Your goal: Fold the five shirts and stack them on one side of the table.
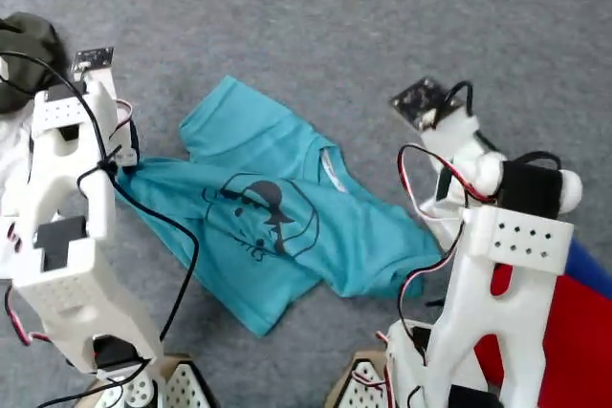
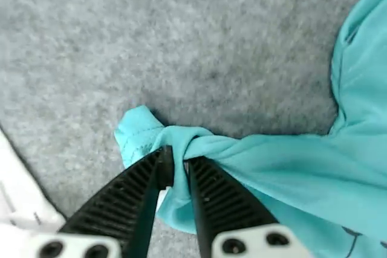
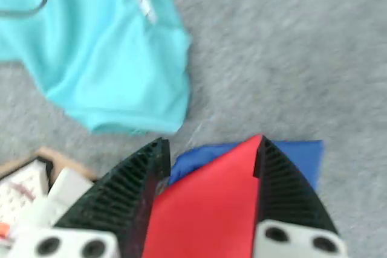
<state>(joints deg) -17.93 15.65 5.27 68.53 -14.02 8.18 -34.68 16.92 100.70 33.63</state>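
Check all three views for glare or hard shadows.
High view: even light, soft shadow under the teal shirt. Left wrist view: small dark shadow beside the bunched cloth at the left gripper. Right wrist view: no glare on the red shirt.

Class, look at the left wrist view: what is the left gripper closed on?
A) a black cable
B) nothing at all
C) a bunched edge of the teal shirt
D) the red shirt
C: the left gripper pinches a gathered fold at the edge of the teal shirt.
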